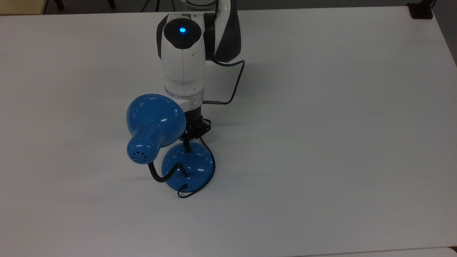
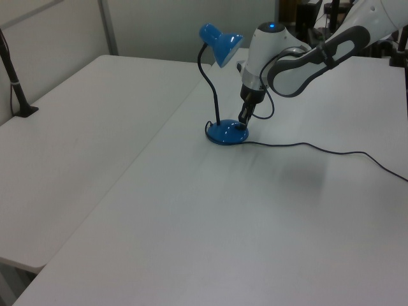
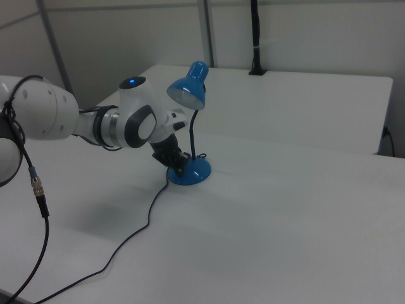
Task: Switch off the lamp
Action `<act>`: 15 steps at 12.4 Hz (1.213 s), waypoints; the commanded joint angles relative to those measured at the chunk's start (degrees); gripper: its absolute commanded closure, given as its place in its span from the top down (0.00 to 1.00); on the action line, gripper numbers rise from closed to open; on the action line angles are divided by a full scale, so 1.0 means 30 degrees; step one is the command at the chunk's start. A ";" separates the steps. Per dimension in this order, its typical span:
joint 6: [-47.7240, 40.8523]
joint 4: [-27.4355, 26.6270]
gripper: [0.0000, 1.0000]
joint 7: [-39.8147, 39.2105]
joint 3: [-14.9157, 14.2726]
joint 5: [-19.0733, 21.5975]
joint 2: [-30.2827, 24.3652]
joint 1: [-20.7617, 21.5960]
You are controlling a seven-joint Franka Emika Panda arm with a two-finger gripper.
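Note:
The glossy blue lamp stands mid-table, unlit. Its dome base (image 1: 194, 167) sits at the top view's lower centre, and its bell shade (image 1: 153, 121) hangs over the top view's left on a black gooseneck (image 1: 162, 176). My gripper (image 1: 187, 145) points down with its fingers together as one narrow tip. That tip rests on the far edge of the base, where the small black switch shows right at its end. In the left view the gripper (image 2: 243, 122) meets the base (image 2: 223, 132) from the right. In the right view the gripper (image 3: 179, 166) touches the base (image 3: 193, 174) from the left.
The lamp's thin black cord (image 2: 331, 152) trails across the white table toward the left view's right edge. A black post (image 2: 16, 95) is clamped at the table's edge on the left view's left. My own cable (image 1: 235, 78) loops beside the wrist.

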 commanded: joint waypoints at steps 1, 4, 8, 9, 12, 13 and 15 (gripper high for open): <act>-0.1525 -0.1130 0.00 -0.0397 0.0169 0.0218 -0.1343 0.0018; -0.7059 -0.1014 0.00 -0.0281 0.0461 0.0276 -0.3979 0.0223; -1.0995 -0.0868 0.00 -0.0221 0.0521 0.0276 -0.6938 0.0574; -1.1729 -0.0693 0.01 -0.0221 0.0492 0.0131 -0.7353 0.0778; -1.4543 0.0712 0.23 -0.0163 0.0404 -0.0104 -0.8001 0.1015; -1.4955 0.0860 0.43 -0.0163 0.0346 -0.0104 -0.8495 0.0957; -1.5047 0.0832 1.00 -0.0163 0.0287 -0.0104 -0.8938 0.0869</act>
